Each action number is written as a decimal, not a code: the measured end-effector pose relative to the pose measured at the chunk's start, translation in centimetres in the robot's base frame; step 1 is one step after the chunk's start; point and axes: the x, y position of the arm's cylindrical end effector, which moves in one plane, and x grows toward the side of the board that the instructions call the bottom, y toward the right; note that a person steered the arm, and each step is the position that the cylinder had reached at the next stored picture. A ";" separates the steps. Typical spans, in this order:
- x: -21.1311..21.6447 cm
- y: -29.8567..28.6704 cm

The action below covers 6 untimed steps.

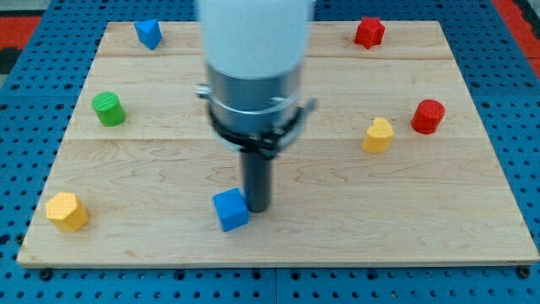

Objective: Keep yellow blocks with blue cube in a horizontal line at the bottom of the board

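Presently, no containers show; all blocks lie loose on the wooden board (278, 245), which rests on a blue pegboard surface (25, 279).

My tip (257, 208) is a bare dark rod, no claw, nothing to open or shut, holding nothing. It stands low on the board, a little toward the view's left of centre.

Blue cube (230, 209): just beside my tip at 9 o'clock, seemingly touching; contact cannot be confirmed.

Yellow block, faceted (67, 211): far out at 9 o'clock, near the board's 8 o'clock corner.

Second yellow block (378, 135): at 2 o'clock from my tip, well apart.

Others:
- green cylinder (108, 109), 10 o'clock
- second blue block (148, 34), 11 o'clock corner
- red faceted block (369, 32), 1 o'clock edge
- red cylinder (428, 116), near the second yellow block
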 end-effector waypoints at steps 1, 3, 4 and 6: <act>-4.2 -1.1; -1.9 -5.9; 2.0 -2.5; -9.2 2.7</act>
